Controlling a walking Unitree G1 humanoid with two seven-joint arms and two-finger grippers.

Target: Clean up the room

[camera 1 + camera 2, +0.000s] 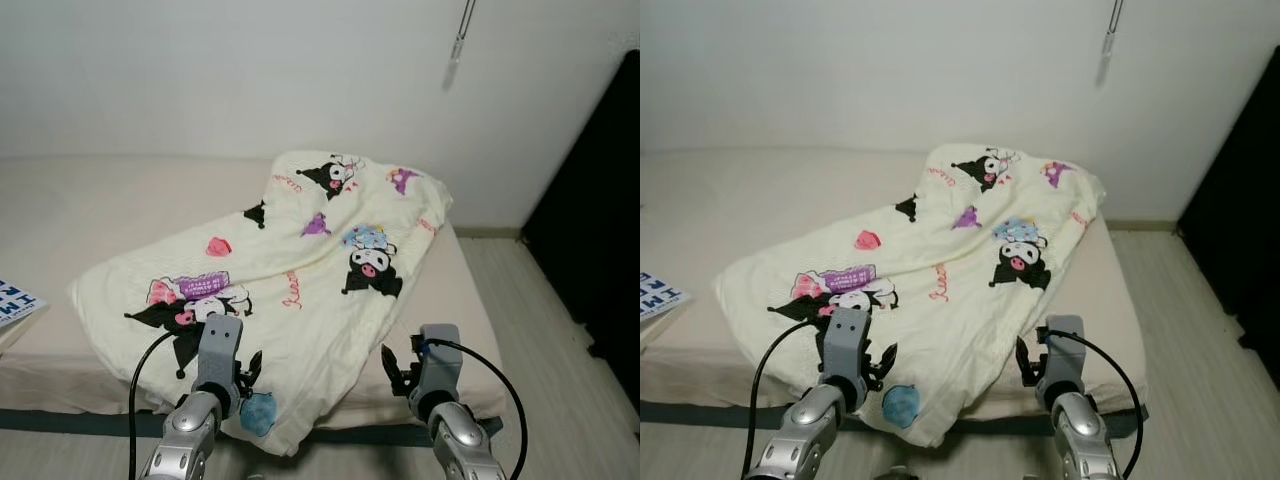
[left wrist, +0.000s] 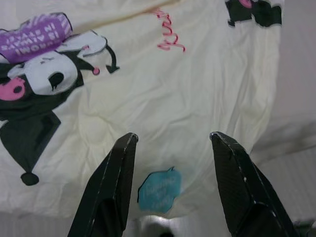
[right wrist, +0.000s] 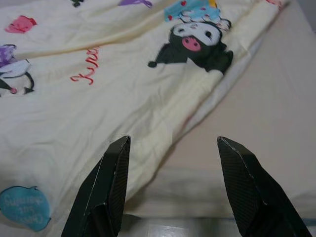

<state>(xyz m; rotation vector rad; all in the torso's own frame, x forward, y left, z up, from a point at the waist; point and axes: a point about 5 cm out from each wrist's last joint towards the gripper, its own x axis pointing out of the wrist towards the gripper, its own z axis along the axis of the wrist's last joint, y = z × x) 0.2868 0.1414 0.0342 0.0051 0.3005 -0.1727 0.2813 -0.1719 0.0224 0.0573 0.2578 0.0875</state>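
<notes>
A cream blanket (image 1: 300,270) printed with cartoon characters lies rumpled across the bed (image 1: 80,200), its long axis running on a slant from the near left edge of the mattress up toward the far right corner by the wall, with one loose corner spilling over the near edge toward the floor. The robot stands at that near edge with both arms raised. The left gripper (image 2: 170,163) hangs right over the overhanging part of the blanket, fingers spread wide with nothing between them, a blue speech-bubble print just below it. The right gripper (image 3: 170,168) is likewise spread and empty, but it sits off the cloth's right-hand border, above the line where blanket gives way to bare mattress. So the left arm looks the nearer one to fabric; the right would have to reach inward and forward to catch the hem. A booklet (image 1: 15,300) rests at the left edge of the bed, though I can't quite tell whether it is on the mattress or something beside it.
</notes>
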